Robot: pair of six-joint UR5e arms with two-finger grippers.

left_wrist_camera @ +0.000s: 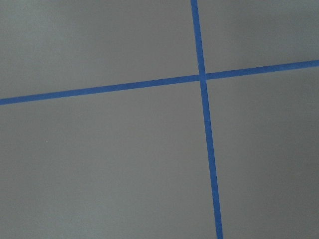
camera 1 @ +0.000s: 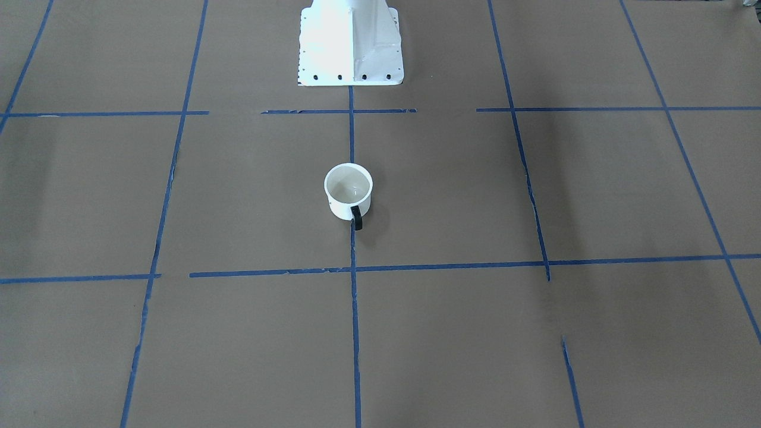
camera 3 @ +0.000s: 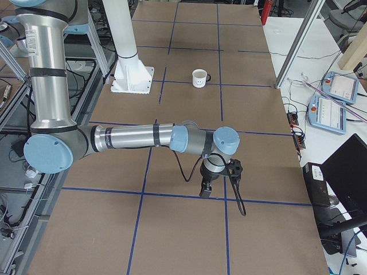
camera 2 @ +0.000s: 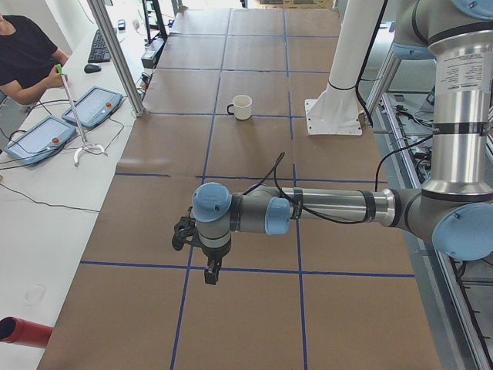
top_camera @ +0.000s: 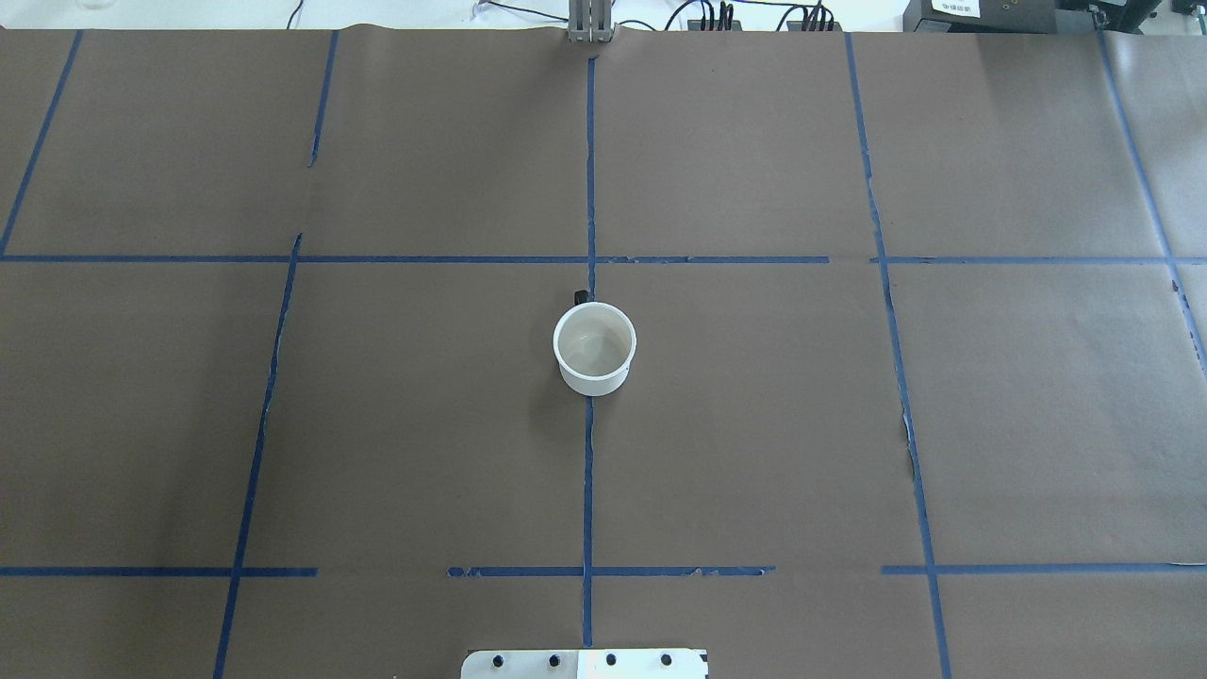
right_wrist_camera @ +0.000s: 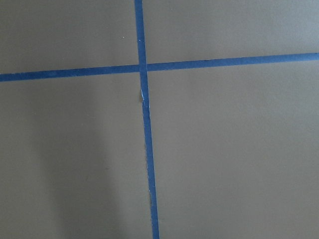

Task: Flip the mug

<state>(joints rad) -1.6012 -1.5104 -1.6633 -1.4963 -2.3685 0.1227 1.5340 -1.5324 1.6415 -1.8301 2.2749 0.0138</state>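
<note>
The white mug stands upright with its opening up in the middle of the brown table, its pale inside showing. Its black handle points away from the robot. The mug also shows in the overhead view, the exterior left view and the exterior right view, where its smiley face shows. My left gripper hangs over the table's left end, far from the mug. My right gripper hangs over the right end, also far off. I cannot tell whether either is open or shut.
The robot's white pedestal stands at the table's robot-side edge, behind the mug. Blue tape lines grid the brown paper. An operator and control tablets are beyond the far edge, by a metal post.
</note>
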